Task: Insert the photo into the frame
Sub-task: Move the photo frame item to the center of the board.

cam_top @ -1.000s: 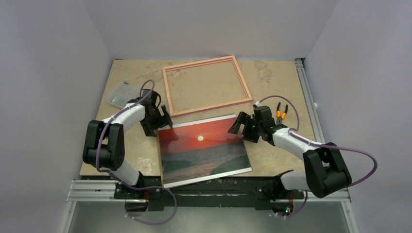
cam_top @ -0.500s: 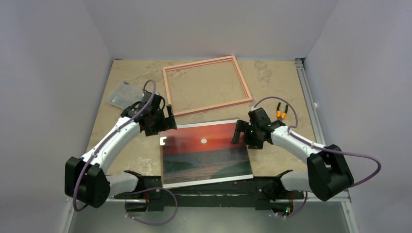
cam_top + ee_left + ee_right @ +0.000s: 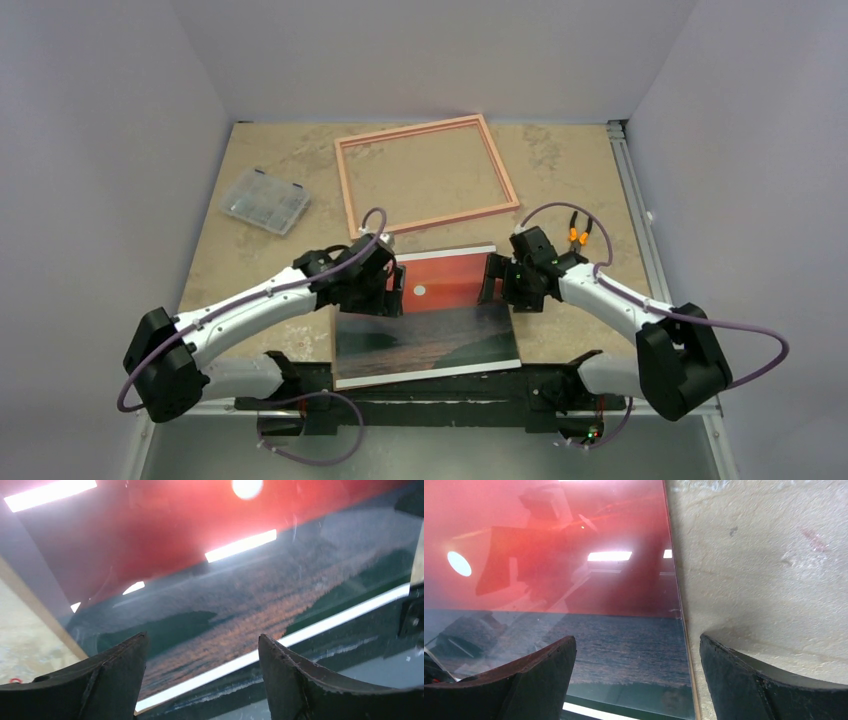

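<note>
Photo (image 3: 430, 320): flat, picture up, middle of the table's (image 3: 560, 160) near edge.
Frame (image 3: 436, 219): apart from it, toward the far edge.
Left gripper (image 3: 202, 636): spread, empty, over the photo's left part.
Right gripper (image 3: 638, 638): spread, empty, straddling the photo's right edge.
Clear organizer box (image 3: 265, 200): near the left edge.

Counted were one glossy sunset photo (image 3: 430, 335), one pinkish wooden frame (image 3: 427, 127), one clear plastic box (image 3: 265, 200), one small orange-handled tool (image 3: 573, 236).

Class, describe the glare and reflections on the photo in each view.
Left wrist: bright bars of lamp glare cross the photo. Right wrist: its gloss mirrors a dark arm shape and a lit panel. Top external: even light, no strong glare.
</note>
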`<action>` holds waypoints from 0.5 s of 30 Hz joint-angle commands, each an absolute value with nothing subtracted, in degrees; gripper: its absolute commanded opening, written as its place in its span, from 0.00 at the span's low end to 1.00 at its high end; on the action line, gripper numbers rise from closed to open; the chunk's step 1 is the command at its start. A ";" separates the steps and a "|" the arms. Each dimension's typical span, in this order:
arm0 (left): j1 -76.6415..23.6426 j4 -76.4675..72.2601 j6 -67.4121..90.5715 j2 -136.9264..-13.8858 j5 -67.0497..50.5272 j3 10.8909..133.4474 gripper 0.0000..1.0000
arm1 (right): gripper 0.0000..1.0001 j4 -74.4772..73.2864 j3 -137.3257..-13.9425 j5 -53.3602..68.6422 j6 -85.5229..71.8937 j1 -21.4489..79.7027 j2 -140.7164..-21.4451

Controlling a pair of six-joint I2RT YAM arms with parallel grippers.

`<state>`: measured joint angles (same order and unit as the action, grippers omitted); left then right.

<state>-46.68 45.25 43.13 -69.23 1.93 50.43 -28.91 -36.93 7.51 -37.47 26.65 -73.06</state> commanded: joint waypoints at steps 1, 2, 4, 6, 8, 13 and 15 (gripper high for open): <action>-54.72 42.16 48.20 -68.16 2.12 48.59 0.76 | 0.92 -30.78 -33.69 9.14 -38.40 27.66 -71.90; -56.87 42.03 48.73 -68.51 2.22 48.29 0.74 | 0.92 -30.72 -33.50 9.06 -38.45 27.65 -71.90; -61.10 42.13 49.92 -69.56 2.50 47.96 0.69 | 0.92 -30.28 -33.12 9.16 -38.56 27.60 -72.25; -65.39 41.80 51.29 -70.92 2.72 47.84 0.62 | 0.92 -29.55 -32.93 9.44 -38.79 27.68 -72.84; -69.86 40.48 53.11 -72.91 2.63 47.81 0.56 | 0.93 -28.46 -32.74 10.23 -38.92 27.68 -73.90; -79.30 37.04 55.75 -80.30 2.16 50.37 0.47 | 0.93 -26.02 -33.01 12.21 -39.92 27.66 -76.30; -81.90 37.43 54.42 -84.40 2.16 53.22 0.41 | 0.93 -25.58 -33.44 12.14 -40.38 27.53 -77.10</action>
